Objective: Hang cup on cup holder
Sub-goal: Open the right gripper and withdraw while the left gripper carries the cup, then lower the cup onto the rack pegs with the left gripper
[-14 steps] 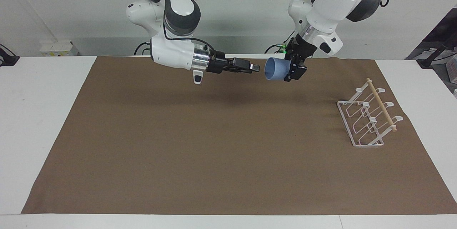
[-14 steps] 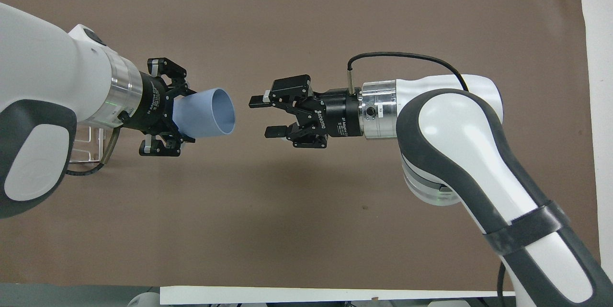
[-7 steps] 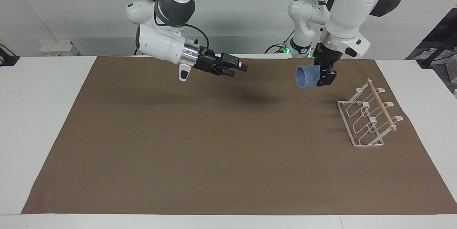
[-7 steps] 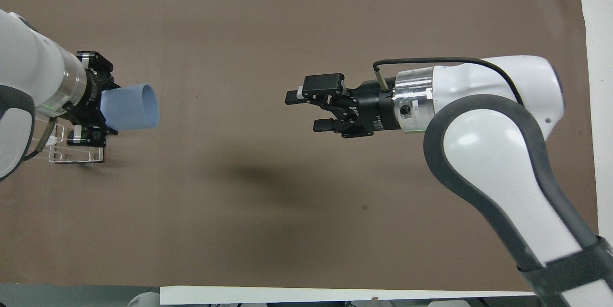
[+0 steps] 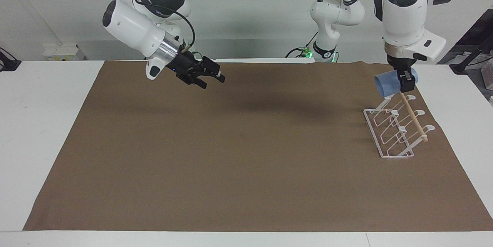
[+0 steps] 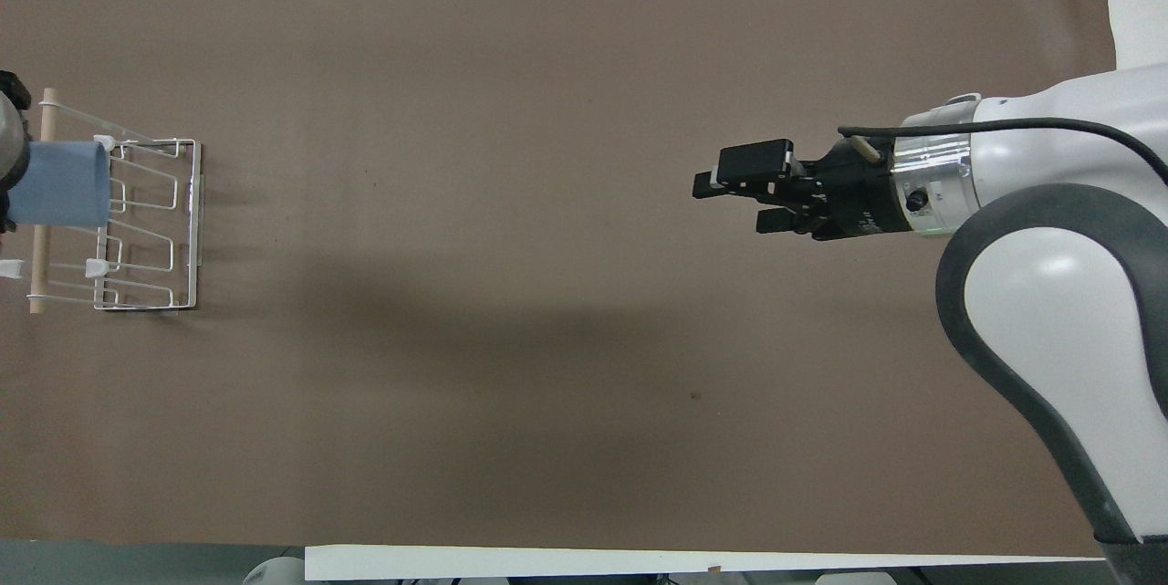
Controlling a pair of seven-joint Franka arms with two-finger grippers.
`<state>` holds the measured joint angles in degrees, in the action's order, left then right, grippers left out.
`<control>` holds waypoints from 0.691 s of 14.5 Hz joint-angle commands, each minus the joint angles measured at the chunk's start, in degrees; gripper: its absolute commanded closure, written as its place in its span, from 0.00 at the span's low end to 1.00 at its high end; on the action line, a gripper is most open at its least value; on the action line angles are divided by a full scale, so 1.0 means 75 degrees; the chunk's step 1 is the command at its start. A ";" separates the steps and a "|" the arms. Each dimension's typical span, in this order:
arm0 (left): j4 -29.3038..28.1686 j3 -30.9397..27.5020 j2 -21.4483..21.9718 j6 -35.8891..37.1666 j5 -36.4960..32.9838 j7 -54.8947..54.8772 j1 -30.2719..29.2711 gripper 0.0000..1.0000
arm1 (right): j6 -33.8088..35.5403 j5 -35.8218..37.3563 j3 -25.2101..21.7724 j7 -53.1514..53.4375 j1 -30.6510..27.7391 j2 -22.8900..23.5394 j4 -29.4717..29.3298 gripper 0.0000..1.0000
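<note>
We see the desk (image 5: 46, 123) covered for most of its width by a brown mat (image 5: 238, 154), and everything that matters sits toward the left arm's end of it. The cup holder (image 5: 396, 129) stands there on the mat, its wire prongs slanting up to the wooden dowel (image 5: 414, 118), and all of its prongs look bare.

The left end effector (image 5: 405, 79) hangs over the end of the holder nearest the robots, its fingers closed on the cup (image 5: 389, 84). We see the cup carried on its side in the air, its open mouth turned toward the middle of the desk. In the overhead view the cup (image 6: 62, 183) covers part of the dowel and the prong tips, but from the facing view we judge that it is above the rack and not yet on it.

The right end effector (image 5: 210, 78) is over the mat toward the right arm's end of the desk, its fingers apart and holding nothing; we take that arm to be still moving away toward its own end.

So we judge the pick-up and the carry done. What is left is to tip the mouth onto a prong, slide the cup down, and let go.
</note>
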<state>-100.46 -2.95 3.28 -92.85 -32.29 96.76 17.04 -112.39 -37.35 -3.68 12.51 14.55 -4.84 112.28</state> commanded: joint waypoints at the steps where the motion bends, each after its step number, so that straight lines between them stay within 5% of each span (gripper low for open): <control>1: -0.0234 0.0065 -0.0073 -0.0217 -0.1069 -0.0140 -0.0151 0.76 | 0.0627 0.1249 0.0057 -0.0098 -0.0403 -0.0373 -0.0133 0.01; 10: -0.0095 0.0065 -0.2075 0.0462 -0.3931 0.0434 0.0119 0.76 | 0.3650 0.5398 0.0033 -0.0215 -0.1423 0.0551 -0.3109 0.01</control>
<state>-102.42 -2.29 -9.87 -91.64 -58.60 99.76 17.14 -90.07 -1.18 -3.88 12.17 5.17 -4.20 95.68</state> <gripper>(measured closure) 0.220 0.004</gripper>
